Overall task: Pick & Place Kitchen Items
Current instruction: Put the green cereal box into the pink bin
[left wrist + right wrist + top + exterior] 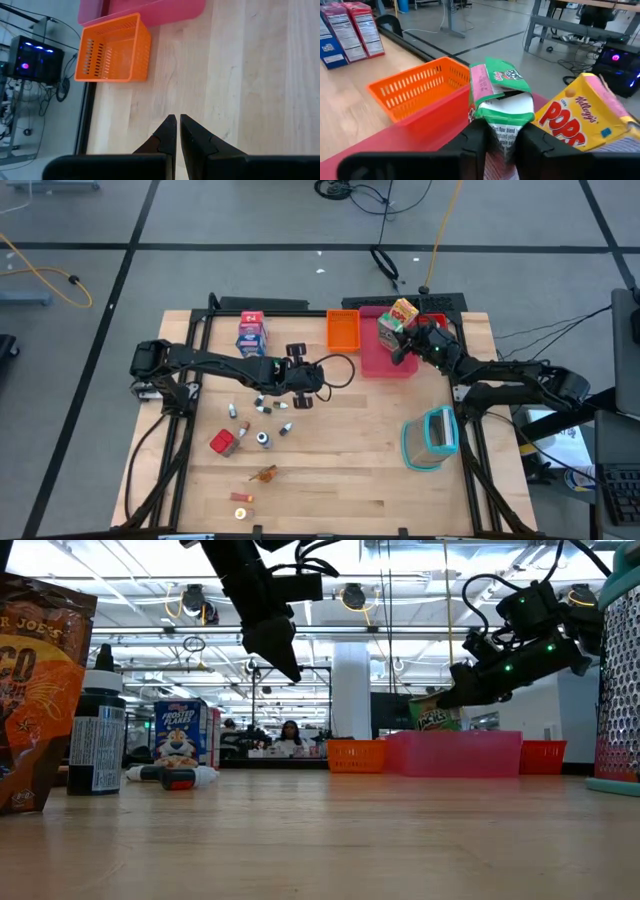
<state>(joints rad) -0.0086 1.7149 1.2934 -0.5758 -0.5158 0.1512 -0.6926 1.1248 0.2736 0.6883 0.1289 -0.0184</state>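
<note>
My right gripper [502, 142] is shut on a green-and-pink printed carton [497, 85] over the pink tray [385, 365], next to a yellow carton [580, 115] that stands in the tray. My left gripper [175, 122] hangs shut and empty above the table's middle [318, 377], clear of the board in the low view [280, 650]. A blue-white carton [252, 338] and a red carton [250, 318] stand at the far left. Small dark bottles [262, 406], a red cube [222, 442] and orange-brown bits [262, 473] lie on the near left of the table. My right gripper pinches the green carton's white lower part [506, 131] between its two fingers [475, 142], one on each side face. The carton's green top [502, 75] sticks out past the fingertips. In the low view the pink tray's wall hides its bottom [432, 722], so lifted or resting cannot be told.
An orange basket [343, 330] sits left of the pink tray and a small red tray [543, 755] on its right. A teal-rimmed clear container [430, 438] lies at the near right. Bare wood lies between the bottles and that container.
</note>
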